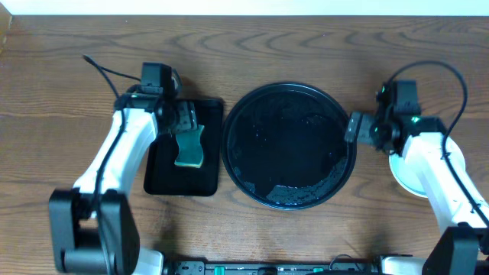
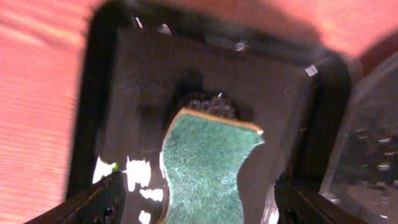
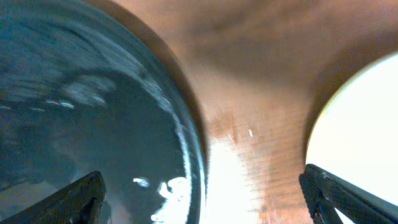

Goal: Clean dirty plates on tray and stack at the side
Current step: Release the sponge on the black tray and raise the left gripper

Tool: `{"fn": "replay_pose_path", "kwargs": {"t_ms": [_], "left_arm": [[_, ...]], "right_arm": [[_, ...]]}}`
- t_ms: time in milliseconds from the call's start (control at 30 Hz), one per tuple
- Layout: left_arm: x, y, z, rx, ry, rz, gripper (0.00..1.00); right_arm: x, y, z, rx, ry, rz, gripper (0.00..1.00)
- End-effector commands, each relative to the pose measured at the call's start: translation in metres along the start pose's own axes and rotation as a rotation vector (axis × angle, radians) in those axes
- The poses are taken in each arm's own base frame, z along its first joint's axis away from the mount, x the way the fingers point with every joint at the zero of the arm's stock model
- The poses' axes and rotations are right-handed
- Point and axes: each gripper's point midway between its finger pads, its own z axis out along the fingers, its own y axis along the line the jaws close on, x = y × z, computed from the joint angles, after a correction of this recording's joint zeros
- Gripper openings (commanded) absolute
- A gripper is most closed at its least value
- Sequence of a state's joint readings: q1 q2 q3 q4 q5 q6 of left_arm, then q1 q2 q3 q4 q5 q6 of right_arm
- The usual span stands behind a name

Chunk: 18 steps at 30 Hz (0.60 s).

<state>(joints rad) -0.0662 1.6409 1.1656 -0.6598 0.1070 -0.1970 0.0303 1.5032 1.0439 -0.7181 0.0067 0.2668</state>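
Wooden table (image 3: 249, 93) separates black tray (image 3: 81, 106) from pale plate (image 3: 364, 118).

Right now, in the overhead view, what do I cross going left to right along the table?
rectangular black tray with the sponge lying on it → round black tray → right gripper at that tray's right rim → plates, partly under the right arm.

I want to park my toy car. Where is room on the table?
Bare wood runs along the far edge of the table behind both trays, and in front of the round tray. That tray holds nothing but looks wet. Crowded: the rectangular tray with sponge and left tool, and the gap by the plates, where the right tool hangs.
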Motion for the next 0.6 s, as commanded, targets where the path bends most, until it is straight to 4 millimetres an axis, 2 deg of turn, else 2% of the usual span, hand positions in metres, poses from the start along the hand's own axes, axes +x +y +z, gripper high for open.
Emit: {"fn": "replay_pose_path", "kwargs": {"t_ms": [0,67,133,333,433,567], "left_arm": [[-0.016,0.008,-0.034,-0.048,-0.09,0.021,0.78],[-0.009,0.017,-0.047,-0.067,-0.064,0.002,0.78],[0.001,0.028,-0.055,-0.086,-0.018,-0.024,0.78],[0.045,0.066,-0.073,-0.14,0.17,-0.137,0.78],[0.06,0.068,-0.078,-0.087,0.24,-0.151,0.78],[0.067,0.062,-0.084,-0.051,0.246,-0.118,0.78]], "right_arm": [[-0.034,0.026,-0.036,-0.103,-0.09,-0.171,0.99],[-0.044,0.03,-0.052,-0.11,-0.105,-0.208,0.99],[-0.045,0.029,-0.061,-0.102,-0.095,-0.208,0.99],[-0.029,0.025,-0.067,-0.091,-0.025,-0.206,0.99],[-0.017,0.022,-0.066,-0.083,0.023,-0.2,0.99],[0.0,0.016,-0.07,-0.069,0.075,-0.187,0.99]]}}
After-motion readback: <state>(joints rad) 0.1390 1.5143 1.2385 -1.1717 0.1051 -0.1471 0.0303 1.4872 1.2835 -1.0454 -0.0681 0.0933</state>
